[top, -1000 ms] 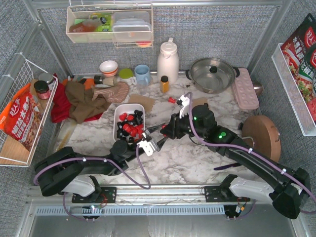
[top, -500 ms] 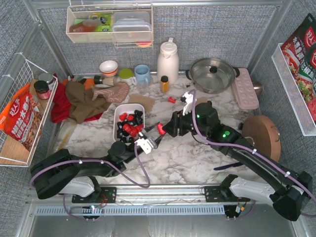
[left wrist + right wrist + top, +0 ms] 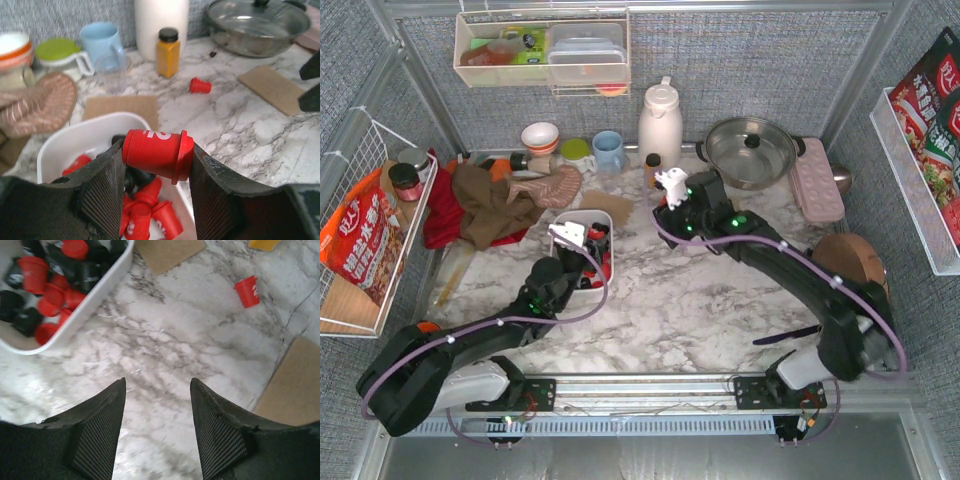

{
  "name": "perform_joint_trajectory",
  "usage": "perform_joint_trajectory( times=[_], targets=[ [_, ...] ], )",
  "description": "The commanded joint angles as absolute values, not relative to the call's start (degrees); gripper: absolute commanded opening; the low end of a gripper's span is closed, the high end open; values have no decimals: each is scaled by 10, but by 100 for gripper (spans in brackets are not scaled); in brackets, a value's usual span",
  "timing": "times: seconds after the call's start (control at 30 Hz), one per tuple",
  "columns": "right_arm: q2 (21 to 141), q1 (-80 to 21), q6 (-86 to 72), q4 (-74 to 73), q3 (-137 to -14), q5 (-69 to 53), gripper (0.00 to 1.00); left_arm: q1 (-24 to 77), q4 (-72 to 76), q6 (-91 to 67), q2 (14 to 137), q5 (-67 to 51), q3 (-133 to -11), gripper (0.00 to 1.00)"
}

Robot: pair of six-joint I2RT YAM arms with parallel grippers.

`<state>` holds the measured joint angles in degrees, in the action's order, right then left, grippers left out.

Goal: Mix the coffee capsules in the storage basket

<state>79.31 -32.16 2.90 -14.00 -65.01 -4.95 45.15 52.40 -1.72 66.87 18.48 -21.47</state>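
Farthest left, the left gripper (image 3: 577, 242) is clamped on one red capsule (image 3: 154, 153), held sideways above the storage basket (image 3: 70, 139), where the other red and black coffee capsules (image 3: 52, 295) lie heaped. Further right, a stray red capsule (image 3: 247, 291) lies on the marble worktop (image 3: 165, 340) outside the basket. The right gripper (image 3: 157, 385) hovers over the marble, its jaws parted with nothing between them.

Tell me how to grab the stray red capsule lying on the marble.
Pinch the red coffee capsule across its tapered body, just behind the wider rim, coming down from above. It seems to lie on its side, well apart from the storage basket, leaving room for the right hand.
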Motion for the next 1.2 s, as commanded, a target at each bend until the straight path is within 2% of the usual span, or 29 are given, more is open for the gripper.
perform_joint_trajectory(
  times=[0.0, 0.17, 0.37, 0.6, 0.7, 1.03, 1.17],
  targets=[
    [905, -290, 168, -172, -720, -100, 58, 409, 443, -127, 660, 187, -211, 52],
    [1032, -259, 208, -218, -835, -102, 58, 358, 351, -169, 669, 157, -248, 52],
    [1159, -231, 263, -276, -970, -105, 58, 355, 209, -195, 684, 122, -293, 52],
    [1253, -200, 300, -302, -1067, -116, 58, 355, 136, -214, 682, 88, -299, 55],
    [1283, -194, 335, -318, -1096, -131, 58, 355, 130, -215, 680, 92, -296, 62],
    [1353, -187, 433, -317, -1145, -136, 58, 355, 113, -199, 654, 129, -314, 98],
    [1373, -186, 435, -314, -1170, -144, 58, 355, 136, -193, 602, 144, -298, 99]
  ],
)
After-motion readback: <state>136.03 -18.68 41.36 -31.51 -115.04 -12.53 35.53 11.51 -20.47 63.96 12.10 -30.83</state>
